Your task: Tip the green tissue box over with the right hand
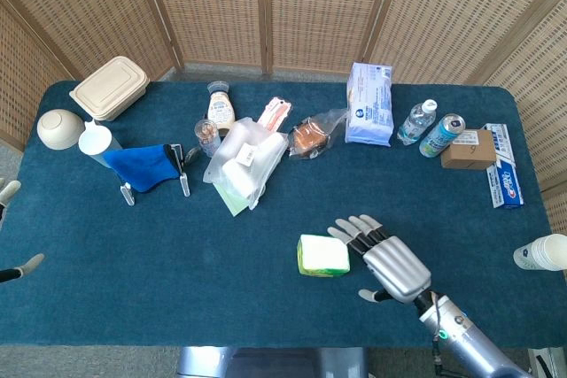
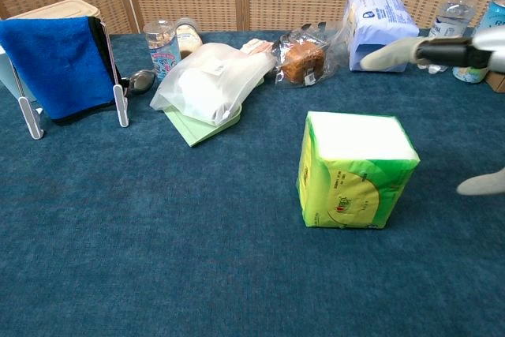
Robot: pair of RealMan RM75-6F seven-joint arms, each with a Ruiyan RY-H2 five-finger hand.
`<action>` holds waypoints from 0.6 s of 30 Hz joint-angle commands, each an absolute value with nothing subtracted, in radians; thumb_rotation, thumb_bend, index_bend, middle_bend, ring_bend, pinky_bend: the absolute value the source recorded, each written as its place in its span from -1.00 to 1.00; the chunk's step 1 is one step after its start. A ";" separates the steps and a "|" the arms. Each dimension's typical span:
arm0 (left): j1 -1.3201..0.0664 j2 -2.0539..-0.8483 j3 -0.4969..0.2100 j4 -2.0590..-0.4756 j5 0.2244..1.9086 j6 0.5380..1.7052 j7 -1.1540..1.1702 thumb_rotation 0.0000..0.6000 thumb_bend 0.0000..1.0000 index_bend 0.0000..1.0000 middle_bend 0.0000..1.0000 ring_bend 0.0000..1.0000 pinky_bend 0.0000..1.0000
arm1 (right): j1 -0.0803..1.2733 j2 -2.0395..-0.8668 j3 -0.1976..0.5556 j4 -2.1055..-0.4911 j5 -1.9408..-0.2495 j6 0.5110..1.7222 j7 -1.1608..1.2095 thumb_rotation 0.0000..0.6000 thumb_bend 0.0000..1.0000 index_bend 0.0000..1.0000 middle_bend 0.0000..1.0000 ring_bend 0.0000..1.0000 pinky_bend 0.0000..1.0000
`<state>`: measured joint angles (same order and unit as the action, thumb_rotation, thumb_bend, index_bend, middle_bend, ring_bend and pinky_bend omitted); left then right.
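Head view: right hand (image 1: 387, 260) hovers just beside the green tissue box (image 1: 323, 255), fingers spread and holding nothing; the box lies at its nine o'clock, near the table's (image 1: 133, 272) front middle. The left hand (image 1: 13, 267), barely showing at the far edge, is well apart and I cannot tell its state.

Chest view: fingertips (image 2: 387, 54) enter at two o'clock of the upright box (image 2: 355, 170), apart from it. A leftward push looks right.

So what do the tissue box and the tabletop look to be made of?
Tissue box: seemingly a soft pack in glossy green plastic film, which shines and wrinkles at the edges; white top.
Tabletop: dark blue cloth or felt, matte, with a mottled, fuzzy nap.
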<state>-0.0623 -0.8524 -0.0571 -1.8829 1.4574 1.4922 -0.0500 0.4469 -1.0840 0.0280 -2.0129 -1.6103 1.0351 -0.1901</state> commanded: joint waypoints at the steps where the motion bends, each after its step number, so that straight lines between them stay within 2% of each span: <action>1: -0.062 -0.852 -0.058 -1.882 1.453 1.491 -0.053 1.00 -0.95 -0.93 -1.00 -1.00 -1.00 | 0.526 -1.140 0.072 -2.052 -1.524 0.930 -0.265 1.00 -1.00 -1.00 -1.00 -1.00 -0.85; 8: -0.065 -0.850 -0.061 -1.877 1.444 1.485 -0.064 1.00 -0.95 -0.93 -1.00 -1.00 -1.00 | 0.621 -1.261 0.117 -2.009 -1.338 0.849 -0.425 1.00 -1.00 -1.00 -1.00 -1.00 -0.83; 16: -0.067 -0.848 -0.065 -1.870 1.434 1.479 -0.077 1.00 -0.95 -0.93 -1.00 -1.00 -1.00 | 0.681 -1.351 0.118 -1.951 -1.212 0.848 -0.522 1.00 -1.00 -1.00 -1.00 -1.00 -0.79; 18: -0.068 -0.848 -0.066 -1.869 1.433 1.478 -0.079 1.00 -0.95 -0.93 -1.00 -1.00 -1.00 | 0.685 -1.360 0.115 -1.944 -1.207 0.856 -0.528 1.00 -0.93 -1.00 -0.97 -0.99 -0.74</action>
<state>-0.0675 -0.8478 -0.0658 -1.8693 1.4328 1.4785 -0.0789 0.6822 -1.3564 0.1156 -1.9468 -1.2097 0.8526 -0.5245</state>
